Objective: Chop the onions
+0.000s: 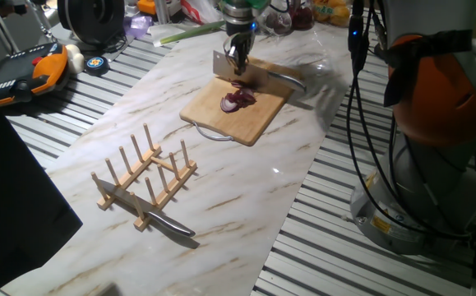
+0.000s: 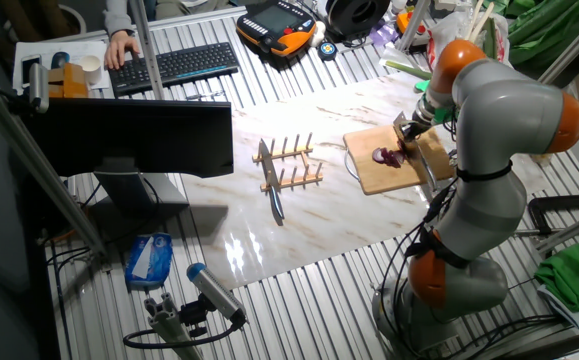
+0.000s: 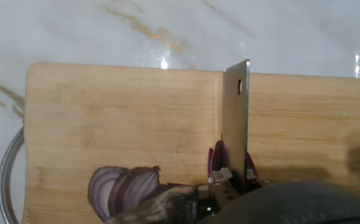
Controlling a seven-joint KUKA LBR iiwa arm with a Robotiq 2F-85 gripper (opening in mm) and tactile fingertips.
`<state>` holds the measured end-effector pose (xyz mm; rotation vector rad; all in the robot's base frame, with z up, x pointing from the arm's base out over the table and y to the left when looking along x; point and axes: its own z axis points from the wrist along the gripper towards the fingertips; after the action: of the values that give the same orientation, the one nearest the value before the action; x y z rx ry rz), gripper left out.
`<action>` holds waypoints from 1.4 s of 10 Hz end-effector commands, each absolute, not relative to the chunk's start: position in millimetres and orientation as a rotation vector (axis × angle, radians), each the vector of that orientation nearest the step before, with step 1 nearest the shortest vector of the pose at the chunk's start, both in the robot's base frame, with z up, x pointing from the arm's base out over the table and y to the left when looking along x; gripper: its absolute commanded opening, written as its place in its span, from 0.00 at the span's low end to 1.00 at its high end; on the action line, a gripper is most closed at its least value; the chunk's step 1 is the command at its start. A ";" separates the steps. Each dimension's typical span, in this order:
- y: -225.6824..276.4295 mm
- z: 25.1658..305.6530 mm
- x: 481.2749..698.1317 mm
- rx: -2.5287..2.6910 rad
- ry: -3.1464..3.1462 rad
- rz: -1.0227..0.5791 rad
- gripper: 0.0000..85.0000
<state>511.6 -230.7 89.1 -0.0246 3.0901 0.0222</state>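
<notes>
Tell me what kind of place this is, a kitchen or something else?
Likely a robotics lab with a mock kitchen counter: a keyboard and monitor beside the table, and a teach pendant near the keyboard.

One fixed view sits low and near, the other high and far, both sharing the cutting board point(image 1: 238, 108) the hand view looks straight down on.
</notes>
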 end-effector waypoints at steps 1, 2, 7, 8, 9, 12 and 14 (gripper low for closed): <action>-230.2 90.2 511.3 -0.026 3.090 0.021 0.18; -230.1 91.4 511.1 -0.026 3.089 0.018 0.18; -226.3 89.3 513.1 -0.015 3.097 -0.005 0.01; -226.6 86.7 513.8 -0.018 3.097 -0.005 0.01; -226.8 84.1 514.7 -0.018 3.098 -0.007 0.01; -229.5 80.9 513.4 -0.020 3.101 -0.010 0.01; -233.7 77.9 510.2 -0.025 3.100 -0.007 0.01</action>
<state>510.5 -234.5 78.2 -0.0259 3.0967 -0.0089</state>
